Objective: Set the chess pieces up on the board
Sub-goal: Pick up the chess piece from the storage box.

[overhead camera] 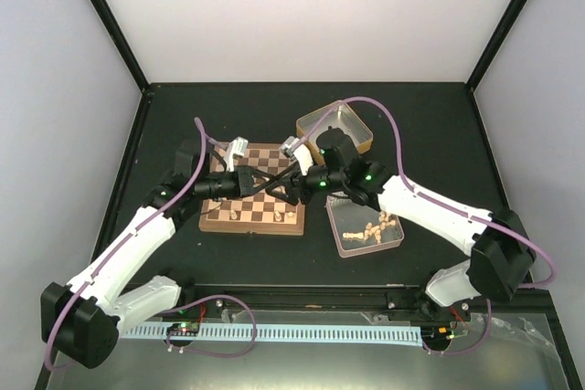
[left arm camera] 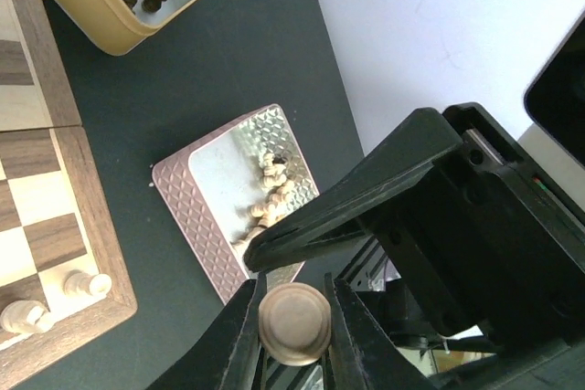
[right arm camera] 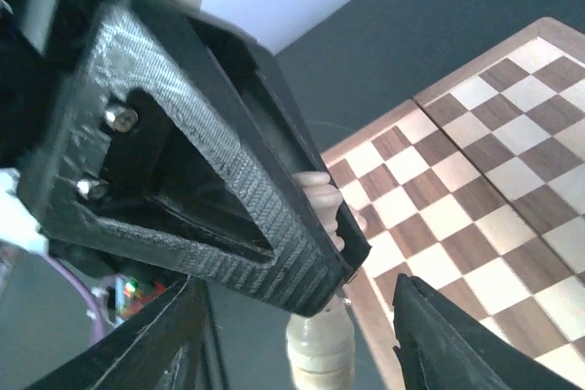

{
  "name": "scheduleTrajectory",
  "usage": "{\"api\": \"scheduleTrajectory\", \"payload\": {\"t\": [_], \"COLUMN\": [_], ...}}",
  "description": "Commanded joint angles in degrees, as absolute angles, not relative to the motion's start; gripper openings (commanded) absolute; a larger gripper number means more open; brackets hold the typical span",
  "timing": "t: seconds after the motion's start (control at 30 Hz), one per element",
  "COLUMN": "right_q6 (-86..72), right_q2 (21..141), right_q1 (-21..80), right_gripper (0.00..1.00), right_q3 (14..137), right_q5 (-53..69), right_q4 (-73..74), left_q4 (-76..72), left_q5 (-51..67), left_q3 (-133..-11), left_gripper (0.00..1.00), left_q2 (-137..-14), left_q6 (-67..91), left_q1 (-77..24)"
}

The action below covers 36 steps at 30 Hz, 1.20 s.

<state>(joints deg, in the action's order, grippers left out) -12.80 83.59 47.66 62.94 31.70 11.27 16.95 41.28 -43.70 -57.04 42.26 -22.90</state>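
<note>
a handover is judged to be the step in hand: one pale chess piece (left arm camera: 294, 324) is held in the air between the two hands, over the right side of the board (overhead camera: 251, 228) as seen from overhead. the left hand (left arm camera: 294, 303) is closed on the piece, with its two fingers pressed against either side of the round base, which is turned towards the wrist camera. the right hand (right arm camera: 294, 317) is seen with its fingers spread apart. the piece sits between them but is touched by neither, so no grip by that hand is seen. much of the right wrist view is filled by one finger of the left hand, and the upper part of the piece is hidden by it.

a few pale pieces (left arm camera: 87, 283) are already stood on edge squares of the board, and more are seen lying in the open tin (left arm camera: 196, 226) just beside the board on the dark surface. a second tin (left arm camera: 119, 38), holding dark pieces, is set further back.

the next move is judged to call for the right hand to be drawn clear without brushing the piece. the piece is then to be set upright on a free square of the edge row, where its neighbours must not be knocked.
</note>
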Motion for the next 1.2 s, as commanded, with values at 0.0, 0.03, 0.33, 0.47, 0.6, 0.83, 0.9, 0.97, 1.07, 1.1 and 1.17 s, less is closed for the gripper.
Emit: {"api": "scheduleTrajectory", "payload": {"t": [0.0, 0.03, 0.33, 0.47, 0.6, 0.83, 0.9, 0.97, 1.07, 1.1, 1.17], "right_q6": [-22.0, -25.2, -63.3, -70.3, -74.2, -79.1, -79.4, -79.5, -79.7, -79.7, -79.4], "right_q2": [77.4, 76.0, 68.7, 69.7, 69.5, 67.6, 67.7, 67.8, 68.3, 68.5, 68.8], "right_q1": [47.8, 47.6, 47.0, 47.1, 47.1, 47.6, 47.6, 47.6, 47.6, 47.6, 47.6], "right_gripper": [0.63, 0.66, 0.76, 0.72, 0.63, 0.54, 0.52, 0.48, 0.39, 0.37, 0.31], "right_q3": [59.7, 57.7, 43.7, 43.8, 43.6, 41.5, 41.3, 41.2, 41.5, 41.7, 41.8], "right_q5": [29.9, 29.1, 19.1, 19.5, 20.9, 18.4, 18.5, 18.3, 18.7, 18.8, 18.8], "right_q4": [1.4, -0.5, -30.3, -34.4, -37.4, -36.5, -36.5, -36.6, -36.8, -37.1, -37.5], "left_q4": [12.6, 10.9, -5.9, -8.6, -9.1, -13.4, -13.9, -14.3, -15.3, -15.1, -15.1], "left_q5": [42.8, 42.8, 40.8, 38.6, 36.2, 35.2, 35.4, 35.1, 35.1, 35.1, 35.2], "left_q3": [-46.2, -46.2, -44.6, -44.7, -44.1, -42.5, -42.2, -41.7, -41.2, -41.1, -40.9], "left_gripper": [0.02, 0.02, 0.02, 0.02, 0.01, 0.02, 0.01, 0.02, 0.02, 0.01, 0.01], "left_q2": [-54.7, -54.3, -50.7, -49.8, -49.3, -49.8, -50.1, -50.2, -50.3, -50.4, -50.4], "left_q6": [46.5, 48.4, 65.2, 68.4, 70.3, 73.4, 73.8, 74.4, 75.2, 75.1, 75.1], "left_q1": [-22.9, -22.9, -23.0, -23.0, -23.0, -23.0, -23.0, -23.0, -23.0, -23.0, -23.0]}}
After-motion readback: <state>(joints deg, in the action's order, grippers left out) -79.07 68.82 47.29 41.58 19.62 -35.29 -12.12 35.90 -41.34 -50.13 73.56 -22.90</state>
